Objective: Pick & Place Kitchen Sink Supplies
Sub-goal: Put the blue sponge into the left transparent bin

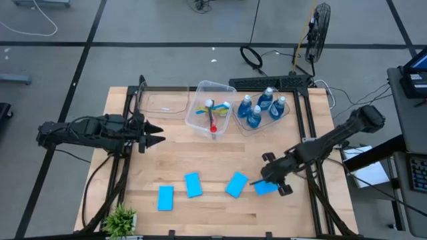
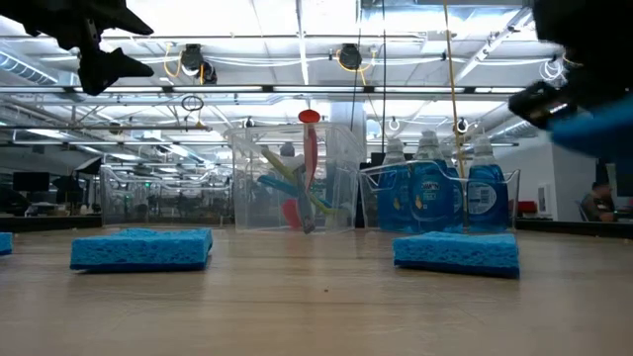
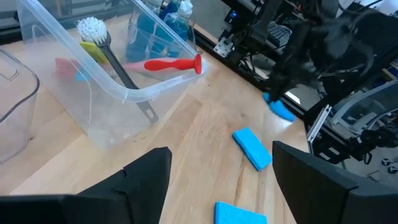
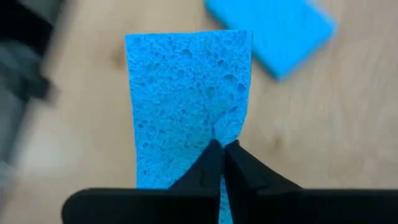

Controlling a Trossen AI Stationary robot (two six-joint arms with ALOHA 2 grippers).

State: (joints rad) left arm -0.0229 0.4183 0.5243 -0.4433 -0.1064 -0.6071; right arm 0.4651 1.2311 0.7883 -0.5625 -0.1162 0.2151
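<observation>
The right end effector, at 4 o'clock on the surface, pinches 1 sponge by its edge, apparently for carrying, while the left end effector waits spread at 9 o'clock.

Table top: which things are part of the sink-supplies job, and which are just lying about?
Job:
held sponge in right pincer
three loose sponges
brushes in tub
four soap bottles
empty clear tub

Lying about:
potted plant

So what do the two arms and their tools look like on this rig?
Both arms are matte black, built of jointed tubular segments with boxy housings. The left tool ends in two pointed black fingers, broad and wedge-shaped up close. The right tool has the same dark fingers, tapering to narrow tips. No markings are visible.
</observation>
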